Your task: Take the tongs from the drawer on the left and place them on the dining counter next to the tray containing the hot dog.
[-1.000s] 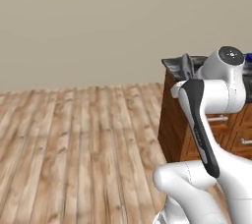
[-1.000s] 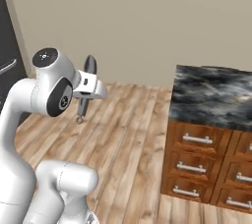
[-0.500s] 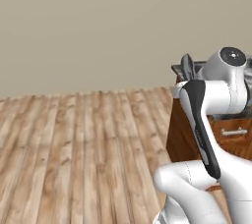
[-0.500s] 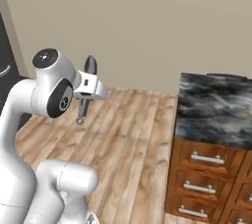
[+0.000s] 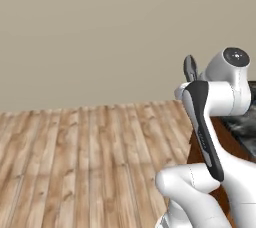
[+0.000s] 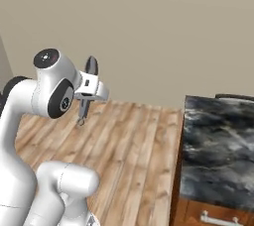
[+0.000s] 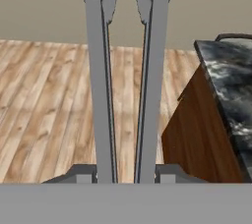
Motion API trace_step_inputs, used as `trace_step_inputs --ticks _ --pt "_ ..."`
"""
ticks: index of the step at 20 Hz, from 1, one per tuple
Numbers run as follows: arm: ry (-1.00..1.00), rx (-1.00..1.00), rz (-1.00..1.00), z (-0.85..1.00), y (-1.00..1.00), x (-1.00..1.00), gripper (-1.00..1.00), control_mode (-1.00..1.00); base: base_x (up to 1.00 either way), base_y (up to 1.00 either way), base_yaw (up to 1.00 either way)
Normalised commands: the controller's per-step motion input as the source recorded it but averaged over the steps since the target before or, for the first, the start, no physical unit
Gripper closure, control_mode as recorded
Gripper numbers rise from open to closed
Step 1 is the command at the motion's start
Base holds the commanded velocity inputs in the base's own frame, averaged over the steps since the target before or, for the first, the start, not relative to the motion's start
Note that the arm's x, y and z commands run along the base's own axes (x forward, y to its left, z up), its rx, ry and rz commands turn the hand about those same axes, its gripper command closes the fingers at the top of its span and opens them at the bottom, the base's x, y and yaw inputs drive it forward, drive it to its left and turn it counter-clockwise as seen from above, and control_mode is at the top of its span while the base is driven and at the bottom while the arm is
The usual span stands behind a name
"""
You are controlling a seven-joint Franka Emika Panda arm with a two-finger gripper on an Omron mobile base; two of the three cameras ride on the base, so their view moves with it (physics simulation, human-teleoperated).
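Gripping the tongs (image 7: 125, 85) between its fingers, the gripper (image 7: 125, 175) holds them in the air above the wooden floor (image 7: 49, 100); the dining counter (image 7: 231, 80) stands off to one side

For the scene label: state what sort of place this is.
Most likely a home kitchen: a black-and-grey marbled stone counter on a reddish-brown wooden base, a silver drawer handle under it, a wood-plank floor, and metal tongs in the gripper.

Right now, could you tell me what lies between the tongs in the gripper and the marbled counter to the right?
Nothing but bare wooden floor. The right base view shows the tongs, held by the gripper, well apart from the counter, with only planks between.
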Motion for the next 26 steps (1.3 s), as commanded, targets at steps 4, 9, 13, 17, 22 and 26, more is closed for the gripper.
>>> trace_step_inputs --ticks 4,9,13,17,22,26 --pt "0.00 0.00 0.00 0.00 0.00 0.00 1.00 1.00 0.75 0.47 0.00" --pt "0.00 0.00 0.00 0.00 0.00 0.00 1.00 1.00 0.76 0.39 -0.03" --pt "0.00 0.00 0.00 0.00 0.00 0.00 1.00 1.00 0.81 0.32 -0.12" --pt "0.00 0.00 0.00 0.00 0.00 0.00 1.00 1.00 0.89 0.31 -0.16" --pt "0.00 0.00 0.00 0.00 0.00 0.00 1.00 1.00 0.89 0.12 -0.15" --pt "0.00 0.00 0.00 0.00 0.00 0.00 1.00 1.00 0.81 0.04 -0.15"
